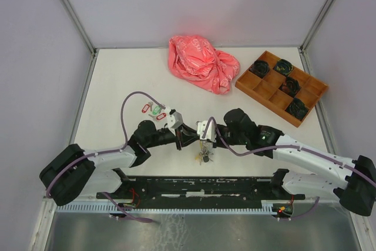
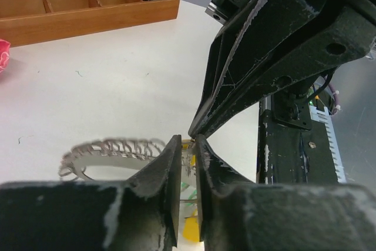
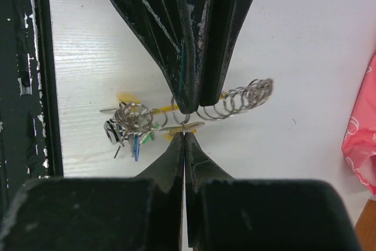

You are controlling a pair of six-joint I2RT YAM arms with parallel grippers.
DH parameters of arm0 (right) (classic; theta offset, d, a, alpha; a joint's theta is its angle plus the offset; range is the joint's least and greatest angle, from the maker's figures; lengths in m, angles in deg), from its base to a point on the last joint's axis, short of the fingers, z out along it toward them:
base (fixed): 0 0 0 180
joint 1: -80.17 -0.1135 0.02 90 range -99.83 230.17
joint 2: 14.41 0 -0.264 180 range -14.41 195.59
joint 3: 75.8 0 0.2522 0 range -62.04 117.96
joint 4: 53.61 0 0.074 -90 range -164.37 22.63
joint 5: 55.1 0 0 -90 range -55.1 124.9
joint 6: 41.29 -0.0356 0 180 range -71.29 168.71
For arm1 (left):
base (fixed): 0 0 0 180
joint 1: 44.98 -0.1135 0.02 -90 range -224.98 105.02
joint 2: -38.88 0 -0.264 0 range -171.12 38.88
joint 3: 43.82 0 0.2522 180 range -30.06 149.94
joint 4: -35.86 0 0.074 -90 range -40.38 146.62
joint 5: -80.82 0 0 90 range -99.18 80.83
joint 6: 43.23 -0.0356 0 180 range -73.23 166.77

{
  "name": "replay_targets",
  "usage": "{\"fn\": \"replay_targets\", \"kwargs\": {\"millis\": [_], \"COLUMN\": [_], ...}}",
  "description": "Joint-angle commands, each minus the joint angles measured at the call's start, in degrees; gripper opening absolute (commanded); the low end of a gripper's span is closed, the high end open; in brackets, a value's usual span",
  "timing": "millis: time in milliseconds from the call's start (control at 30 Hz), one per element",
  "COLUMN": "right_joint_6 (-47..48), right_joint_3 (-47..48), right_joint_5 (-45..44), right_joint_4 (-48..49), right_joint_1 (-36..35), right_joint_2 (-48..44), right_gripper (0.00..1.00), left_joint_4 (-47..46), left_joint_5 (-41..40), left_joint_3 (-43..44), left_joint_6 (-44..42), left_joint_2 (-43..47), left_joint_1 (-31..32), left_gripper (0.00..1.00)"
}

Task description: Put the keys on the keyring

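My two grippers meet tip to tip above the table's near middle. The keyring (image 3: 235, 101), a thin silver ring with a coiled stretch (image 2: 111, 147), hangs between them. My right gripper (image 3: 184, 135) (image 1: 207, 140) is shut on a thin metal part of it. Opposite, my left gripper (image 2: 188, 140) (image 3: 197, 109) (image 1: 194, 135) shows a narrow gap between its fingers, with a yellow tag (image 2: 191, 227) seen through it. A bunch of keys (image 3: 126, 124) (image 1: 204, 156) with blue and green tags hangs on the ring. Loose keys with red and green tags (image 1: 154, 110) lie behind the left arm.
A crumpled pink bag (image 1: 202, 63) lies at the back middle. At the back right stands a wooden compartment tray (image 1: 276, 89) (image 2: 88, 16) with dark items in some cells. The black base rail (image 1: 194, 186) runs along the near edge.
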Motion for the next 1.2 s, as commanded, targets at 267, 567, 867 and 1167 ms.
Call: {"fn": "replay_targets", "kwargs": {"millis": [267, 567, 867, 1167], "right_joint_6": [4.92, 5.73, 5.96, 5.83], "right_joint_3": [7.95, 9.07, 9.55, 9.69], "right_joint_5": [4.16, 4.97, 4.86, 5.37], "right_joint_4": [-5.92, -7.2, -7.38, -7.13], "right_joint_1": [-0.36, -0.3, -0.46, -0.5], "right_joint_2": [1.66, 2.93, 2.87, 3.08], "right_gripper": [0.01, 0.01, 0.01, 0.01], "left_joint_4": [9.54, 16.96, 18.95, 19.03], "left_joint_5": [7.42, 10.78, 13.52, 14.37], "left_joint_3": [3.44, 7.36, 9.52, 10.2], "left_joint_6": [-10.93, -18.76, -20.03, -19.77], "left_joint_2": [2.26, 1.16, -2.53, -4.36], "left_joint_1": [0.29, 0.29, 0.32, 0.58], "left_gripper": [0.39, 0.44, 0.43, 0.38]}}
